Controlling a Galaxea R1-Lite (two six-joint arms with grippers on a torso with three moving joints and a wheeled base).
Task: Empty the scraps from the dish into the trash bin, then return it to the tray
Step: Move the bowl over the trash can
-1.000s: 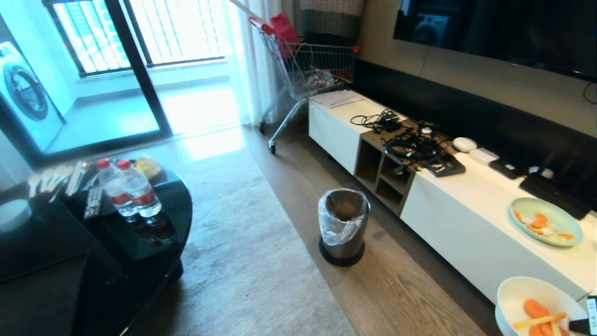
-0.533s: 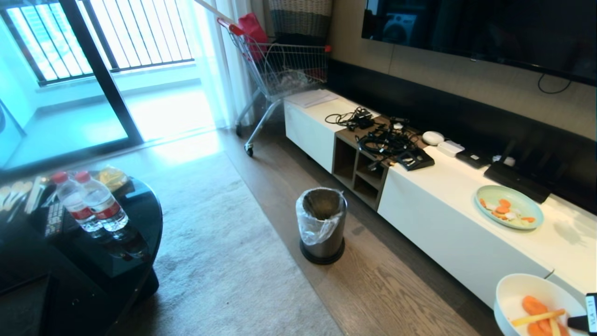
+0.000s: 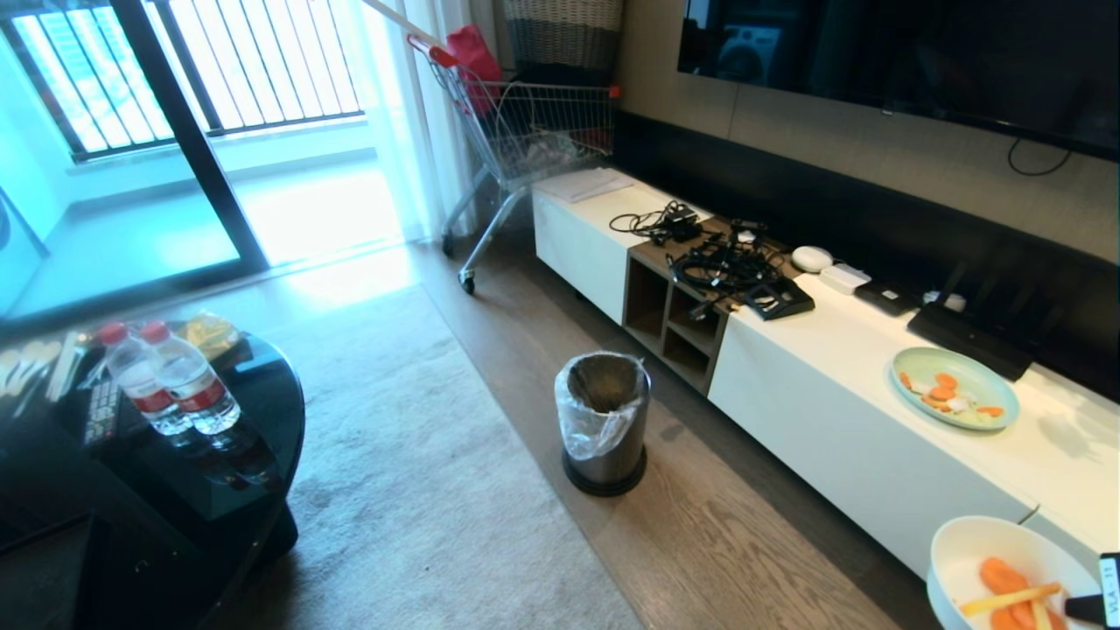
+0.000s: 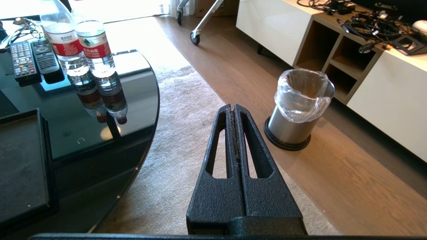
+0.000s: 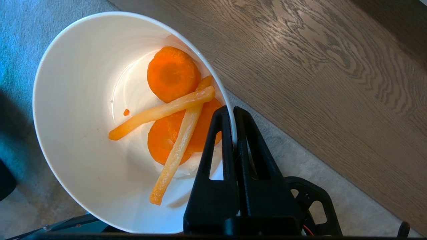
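The dish (image 5: 76, 116), a white deep bowl, hangs tilted above the carpet edge, and it shows at the lower right corner of the head view (image 3: 958, 560). My right gripper (image 5: 232, 111) is shut on its rim, one finger inside and one outside. The scraps (image 5: 173, 110), orange slices under pale yellow strips, lie in its bottom. The trash bin (image 3: 612, 455), metal with a clear bag over its rim, stands on the wood floor ahead and to the left of the dish. My left gripper (image 4: 232, 107) is shut and empty above the carpet. The black tray (image 4: 20, 166) lies on the round table.
The glossy black table (image 4: 140, 86) carries two water bottles (image 4: 80, 43) and remotes (image 4: 21, 61). A long white cabinet (image 3: 840, 367) along the right wall holds cables and a green plate (image 3: 980, 381) with food. A shopping cart (image 3: 534, 131) stands beyond the bin.
The whole head view swung to the right a second ago and has held still since. The dish stays in my right gripper; the left arm has not moved.
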